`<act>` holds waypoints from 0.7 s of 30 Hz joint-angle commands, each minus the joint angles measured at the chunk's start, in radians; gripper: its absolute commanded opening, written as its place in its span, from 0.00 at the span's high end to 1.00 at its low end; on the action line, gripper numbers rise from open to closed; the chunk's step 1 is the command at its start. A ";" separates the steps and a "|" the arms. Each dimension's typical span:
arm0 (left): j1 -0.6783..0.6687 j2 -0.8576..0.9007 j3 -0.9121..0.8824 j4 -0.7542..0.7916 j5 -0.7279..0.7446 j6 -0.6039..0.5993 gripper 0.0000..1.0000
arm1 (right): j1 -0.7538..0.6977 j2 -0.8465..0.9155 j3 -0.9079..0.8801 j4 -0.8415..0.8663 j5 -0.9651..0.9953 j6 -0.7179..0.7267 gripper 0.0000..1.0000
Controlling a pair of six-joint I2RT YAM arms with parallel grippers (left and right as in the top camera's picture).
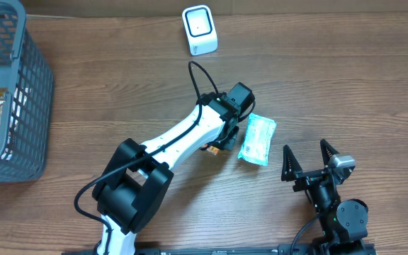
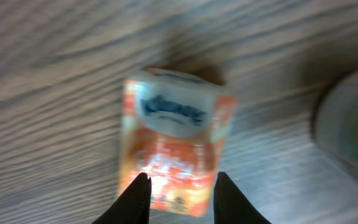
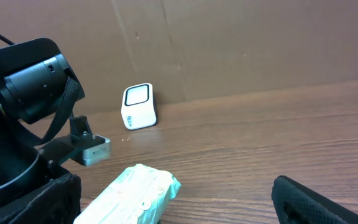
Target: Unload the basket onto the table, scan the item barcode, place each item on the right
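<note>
- An orange tissue pack [image 2: 169, 143], with a blue brand name on a white oval, sits under the left arm near the middle of the wooden bench [image 1: 360, 78]. From overhead only a sliver of orange shows beneath the wrist.
- The pack looks light, soft and squashy, and its plastic film wrap is likely slippery. A hard squeeze would probably crumple it and wrinkle any printed code.
- The short end looks like the best place to hold it, leaving the broad faces free to turn toward the reader. No barcode can be made out because the wrist view is blurred.
- The left end effector [image 2: 182, 180] is narrowed to a small gap, and its two dark fingers [image 2: 135, 202] hover above the pack's near end. It does not appear to be gripping the pack.
- The right end effector [image 1: 306, 152] is spread fully wide and holds nothing. It sits at about 5 o'clock on the bench, well apart from the pack.
- The white scanner [image 1: 200, 30] stands at 12 o'clock, near the far edge.
- A pale green tissue pack [image 1: 257, 139] lies just beside the left end effector, at its 3 o'clock.
- A grey basket [image 1: 30, 92] with more packets inside is at 9 o'clock.
</note>
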 commanded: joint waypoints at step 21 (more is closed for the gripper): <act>0.007 0.002 -0.087 0.105 -0.227 0.016 0.75 | -0.005 -0.007 -0.011 0.006 0.009 -0.003 0.00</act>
